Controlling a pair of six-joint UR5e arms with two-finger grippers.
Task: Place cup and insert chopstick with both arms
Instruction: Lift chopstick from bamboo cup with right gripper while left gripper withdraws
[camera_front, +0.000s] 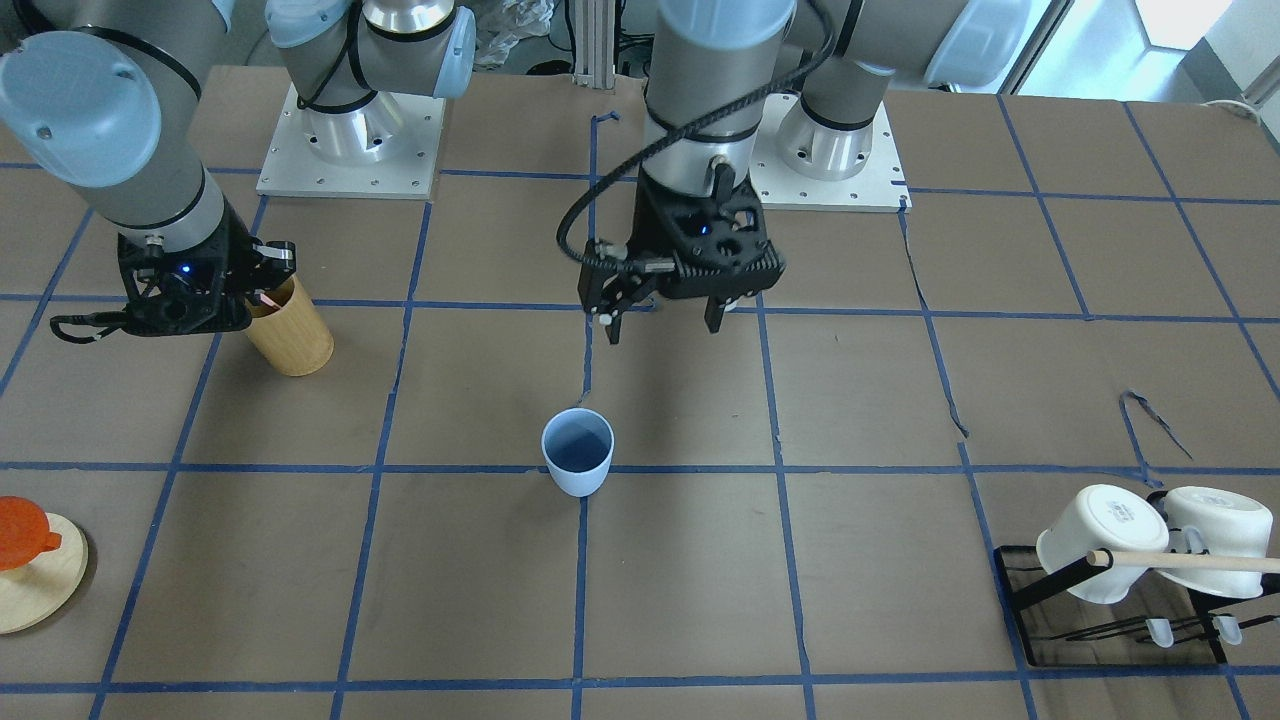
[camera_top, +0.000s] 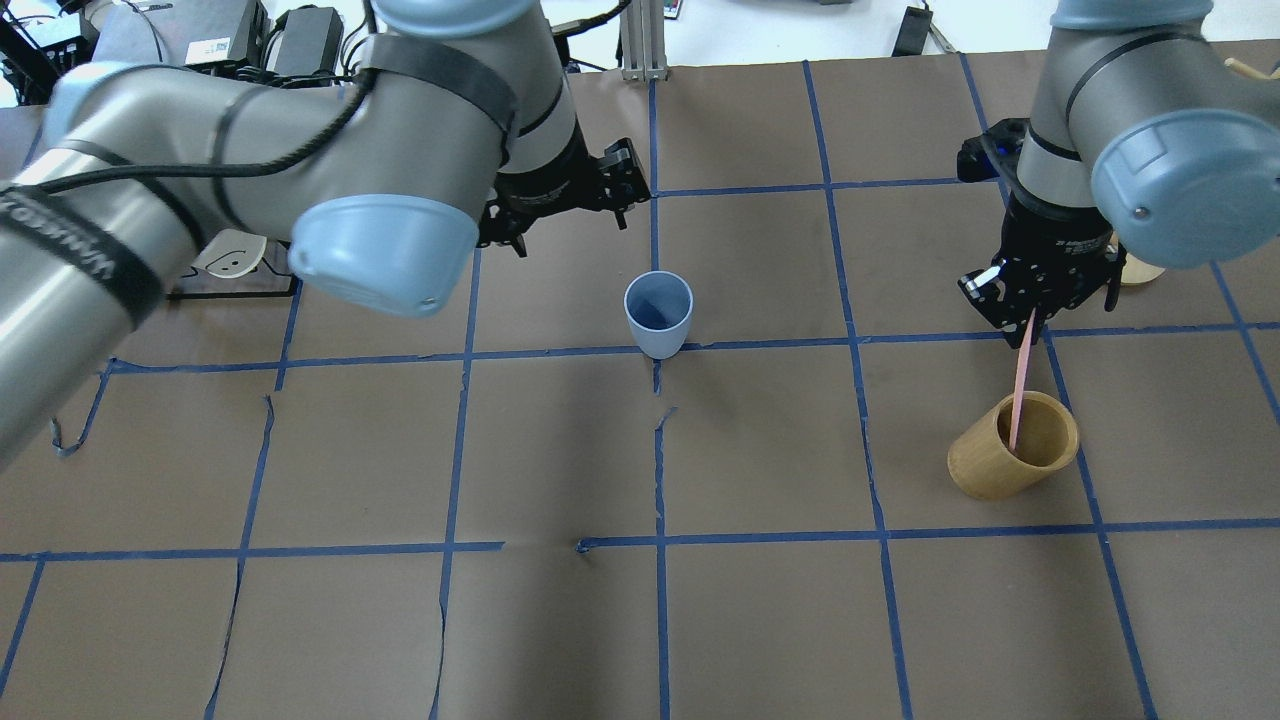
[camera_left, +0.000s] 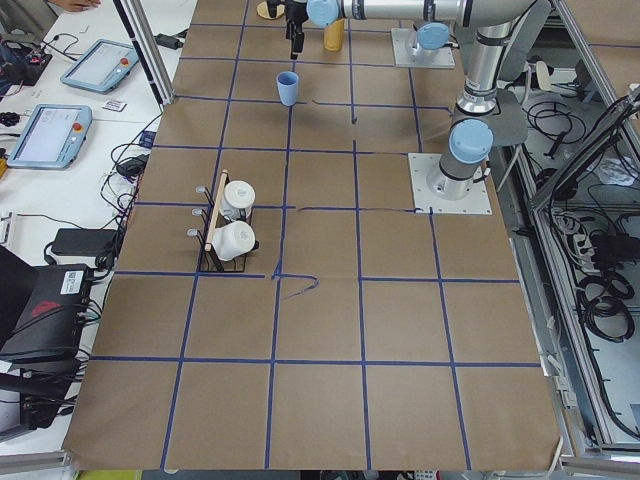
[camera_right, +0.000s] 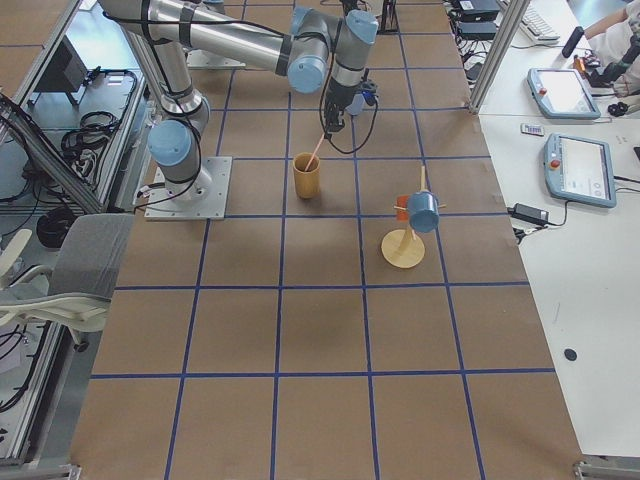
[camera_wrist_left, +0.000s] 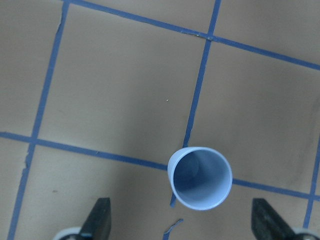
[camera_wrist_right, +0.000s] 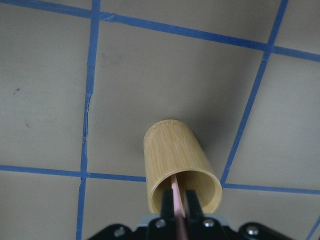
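The light blue cup (camera_front: 577, 452) stands upright and empty near the table's middle; it also shows in the overhead view (camera_top: 658, 313) and the left wrist view (camera_wrist_left: 200, 177). My left gripper (camera_front: 665, 325) is open and empty, above the table just on the robot's side of the cup. My right gripper (camera_top: 1030, 318) is shut on the top of a pale pink chopstick (camera_top: 1020, 385). The stick's lower end is still inside the tan bamboo cup (camera_top: 1012, 445). In the right wrist view the chopstick (camera_wrist_right: 174, 185) runs from between my fingers down into the bamboo cup (camera_wrist_right: 175, 155).
A black rack with two white mugs and a wooden rod (camera_front: 1130, 570) stands at one table end. A round wooden stand with an orange cup (camera_front: 30, 570) stands at the other end. The arms' base plates (camera_front: 350, 150) are at the robot's edge.
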